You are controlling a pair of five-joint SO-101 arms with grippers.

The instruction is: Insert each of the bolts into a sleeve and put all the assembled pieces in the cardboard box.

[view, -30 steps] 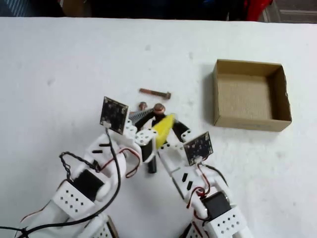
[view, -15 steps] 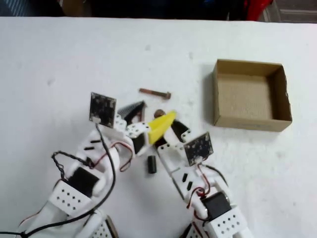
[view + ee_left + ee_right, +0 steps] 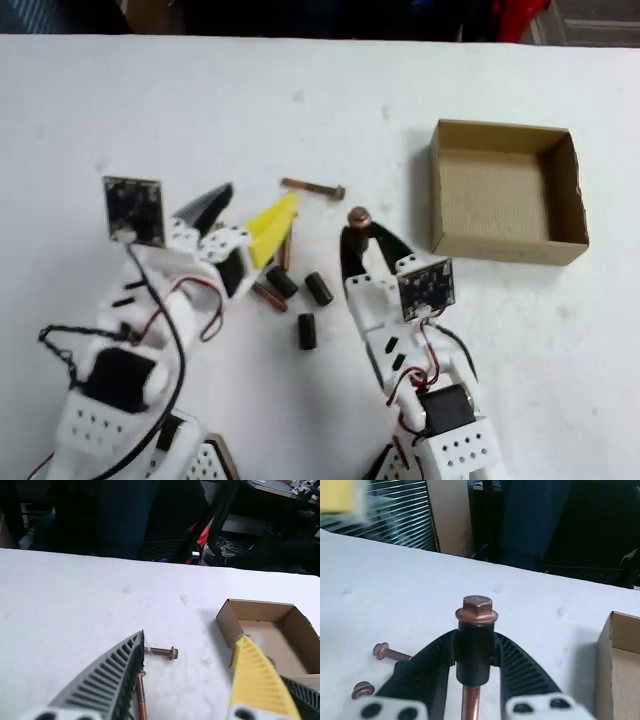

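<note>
gripping a black sleeve with a bolt through it, the right fingers stay-free clenched near the cardboard box; left fingers hang released over loose bolts and sleeves on the table.

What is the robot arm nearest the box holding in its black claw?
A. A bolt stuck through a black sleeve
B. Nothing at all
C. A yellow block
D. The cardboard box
A: in the right wrist view, the right gripper is closed on a black sleeve, with a copper bolt running through it, head on top.
</note>
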